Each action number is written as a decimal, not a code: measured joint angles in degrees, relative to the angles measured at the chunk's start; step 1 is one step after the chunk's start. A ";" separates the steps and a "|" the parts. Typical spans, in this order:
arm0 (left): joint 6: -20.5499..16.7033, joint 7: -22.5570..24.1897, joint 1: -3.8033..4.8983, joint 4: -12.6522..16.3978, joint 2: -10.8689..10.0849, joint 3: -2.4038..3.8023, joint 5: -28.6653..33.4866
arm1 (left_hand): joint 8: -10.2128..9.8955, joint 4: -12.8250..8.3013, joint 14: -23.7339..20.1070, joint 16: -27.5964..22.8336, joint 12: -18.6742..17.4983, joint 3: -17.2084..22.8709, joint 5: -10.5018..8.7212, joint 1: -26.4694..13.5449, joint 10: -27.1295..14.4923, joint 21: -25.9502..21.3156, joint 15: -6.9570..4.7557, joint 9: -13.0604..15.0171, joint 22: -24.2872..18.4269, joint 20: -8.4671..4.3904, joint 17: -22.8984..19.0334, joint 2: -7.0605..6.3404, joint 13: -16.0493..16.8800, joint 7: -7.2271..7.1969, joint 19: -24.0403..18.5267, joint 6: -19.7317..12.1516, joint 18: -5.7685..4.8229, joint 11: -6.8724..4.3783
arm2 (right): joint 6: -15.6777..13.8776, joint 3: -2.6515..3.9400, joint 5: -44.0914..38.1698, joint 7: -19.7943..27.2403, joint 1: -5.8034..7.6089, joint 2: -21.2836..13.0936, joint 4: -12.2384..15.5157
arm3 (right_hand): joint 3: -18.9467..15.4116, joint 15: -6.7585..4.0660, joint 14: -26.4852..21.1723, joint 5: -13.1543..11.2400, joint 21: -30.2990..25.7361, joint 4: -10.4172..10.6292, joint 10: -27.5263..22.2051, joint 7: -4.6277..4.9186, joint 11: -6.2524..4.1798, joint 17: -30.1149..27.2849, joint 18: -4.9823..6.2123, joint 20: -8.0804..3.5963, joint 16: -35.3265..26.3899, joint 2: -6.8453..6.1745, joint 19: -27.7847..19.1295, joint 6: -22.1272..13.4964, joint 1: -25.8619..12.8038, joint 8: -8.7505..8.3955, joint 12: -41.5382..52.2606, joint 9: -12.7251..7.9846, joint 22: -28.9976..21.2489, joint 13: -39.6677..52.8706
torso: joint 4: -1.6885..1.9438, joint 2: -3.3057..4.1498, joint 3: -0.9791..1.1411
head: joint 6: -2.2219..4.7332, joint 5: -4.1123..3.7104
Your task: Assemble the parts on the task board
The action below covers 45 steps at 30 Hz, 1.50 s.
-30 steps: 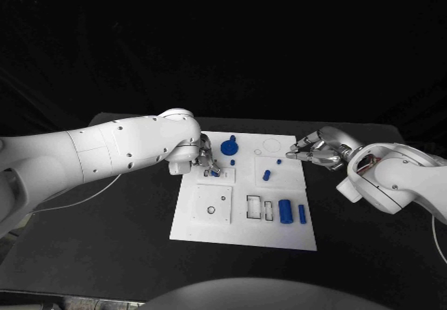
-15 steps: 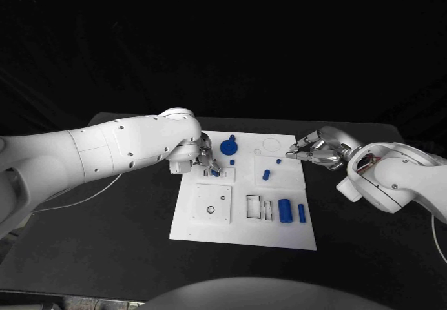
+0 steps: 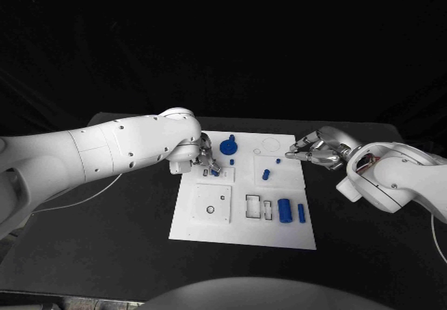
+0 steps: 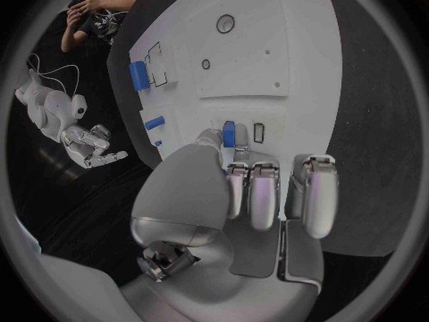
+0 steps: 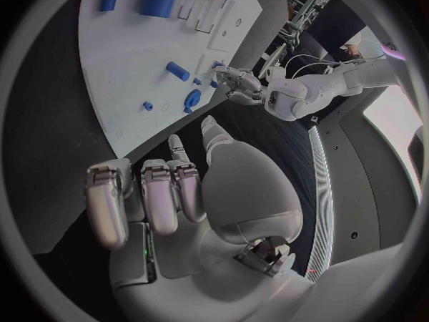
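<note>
1. My left robot hand (image 3: 207,161) sits over the upper left part of the white board (image 3: 244,232). It pinches a small blue peg (image 4: 229,133) between thumb and fingertip. In the left wrist view the peg stands just beside a small slot (image 4: 259,132) in the board, so I judge I am in the middle of placing this piece.

2. My right robot hand (image 3: 312,152) hangs at the board's upper right edge, above the black desk (image 3: 112,258). Its fingers are curled in and I see nothing in them.

3. The round blue piece (image 3: 230,147) sits near the top of the board, and a tiny blue bit (image 3: 278,160) lies close to my right robot hand.

4. A short blue pin (image 3: 267,174) lies loose in the middle of the board.

5. A thick blue cylinder (image 3: 285,211) and a thinner blue bar (image 3: 301,214) lie side by side on the lower right. They rest next to two outlined rectangular pockets (image 3: 253,206) that look unfilled, so I take them as not yet fitted.

6. The raised plate on the lower left has a small round hole (image 3: 210,210) with nothing in it. My judgement is that most of the assembly is left to do.

7. My own left arm covers the board's upper left corner in the head view. I cannot tell whether the peg's tip has entered its slot or only touches the surface; it is possibly just above it. The faint circle near the top right of the board is too pale for me to say what it is.
</note>
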 measured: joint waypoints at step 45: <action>0.08 -0.02 -0.43 -0.22 0.48 -0.05 -0.78 | -1.51 0.10 -0.01 0.00 0.16 -7.14 -26.79 -13.29 0.14 0.00 0.43 2.13 0.00 0.21 -0.02 -2.29 -0.11 0.82 0.20 0.79 0.00 0.28 | 0.60 -0.01 2.67 -0.13 -0.01 0.03 -0.09 | 0.01 0.00 0.00 0.00 0.00 -0.01 0.00 0.00 0.00 -0.02 0.00 0.00 0.00 0.00 0.00 0.00 0.00 0.00 0.00 -0.01 0.01 0.04 | 0.03 0.00 0.01 | 0.23 0.18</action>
